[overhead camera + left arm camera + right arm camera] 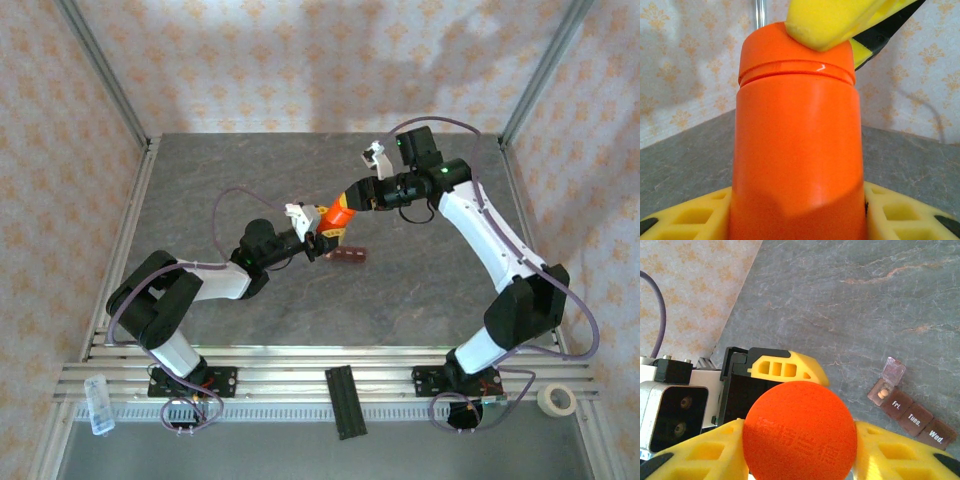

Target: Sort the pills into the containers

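Observation:
An orange pill bottle (338,216) hangs above the middle of the table. My left gripper (322,238) is shut on its body (797,160), a yellow finger on each side. My right gripper (352,195) comes in from the right, and its yellow fingers press both sides of the round orange cap (800,432). On the table just to the near side lies the dark reddish-brown container strip (912,415), seen in the top view as the strip (348,255). Its end lid (894,371) stands open, with a pale pill (883,393) in that compartment. Other lids read Fri, Tues and Wed.
A black ribbed bar (345,402) lies across the near rail between the arm bases. There is a roll of tape (556,400) at the near right and a small clear box (99,403) at the near left. Patterned walls and metal posts enclose the table.

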Motion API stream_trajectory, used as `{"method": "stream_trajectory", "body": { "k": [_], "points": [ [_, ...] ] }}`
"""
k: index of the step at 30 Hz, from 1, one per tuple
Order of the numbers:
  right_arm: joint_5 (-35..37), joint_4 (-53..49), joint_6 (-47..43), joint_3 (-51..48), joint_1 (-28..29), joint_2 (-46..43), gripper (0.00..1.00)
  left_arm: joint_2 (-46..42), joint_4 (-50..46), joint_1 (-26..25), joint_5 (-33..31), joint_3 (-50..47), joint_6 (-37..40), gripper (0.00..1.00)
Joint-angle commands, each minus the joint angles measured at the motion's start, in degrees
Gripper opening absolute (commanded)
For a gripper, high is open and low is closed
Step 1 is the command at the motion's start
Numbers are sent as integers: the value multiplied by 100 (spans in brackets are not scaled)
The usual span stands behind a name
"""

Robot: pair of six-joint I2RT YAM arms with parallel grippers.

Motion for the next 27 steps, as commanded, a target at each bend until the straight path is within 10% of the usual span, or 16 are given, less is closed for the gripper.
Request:
{"method": "stream_trajectory", "body": {
  "k": [1,17,27],
  "points": [
    [59,99,231,-97,177,137,44,-152,507,-29,99,40,8,0],
    [2153,1395,3194,-1124,683,-418,41,-99,460,-27,-4,75,98,0],
    [1568,611,2015,75,117,-536,83,-40,464,-29,-34,-17,156,0]
  ]
}}
